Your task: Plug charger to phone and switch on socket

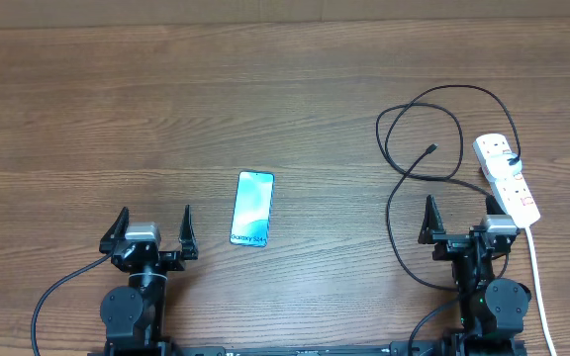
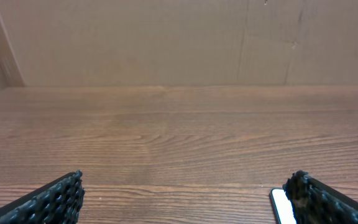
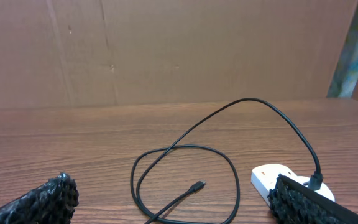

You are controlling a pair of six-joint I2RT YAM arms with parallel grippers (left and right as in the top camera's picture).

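Observation:
The phone point(image 1: 252, 209) lies flat, screen up, on the table left of centre; its corner shows at the lower right of the left wrist view point(image 2: 279, 205). The black charger cable point(image 1: 414, 119) lies in loops at the right, its connector point(image 1: 431, 149) free on the table, also in the right wrist view point(image 3: 197, 186). Its other end is plugged into the white socket strip point(image 1: 508, 178), which the right wrist view point(image 3: 272, 177) also shows. My left gripper point(image 1: 151, 232) is open and empty, left of the phone. My right gripper point(image 1: 460, 220) is open and empty, near the strip.
The strip's thick white cord point(image 1: 538, 287) runs towards the front edge at the right. A brown cardboard wall point(image 2: 179, 37) stands behind the wooden table point(image 1: 117, 109).

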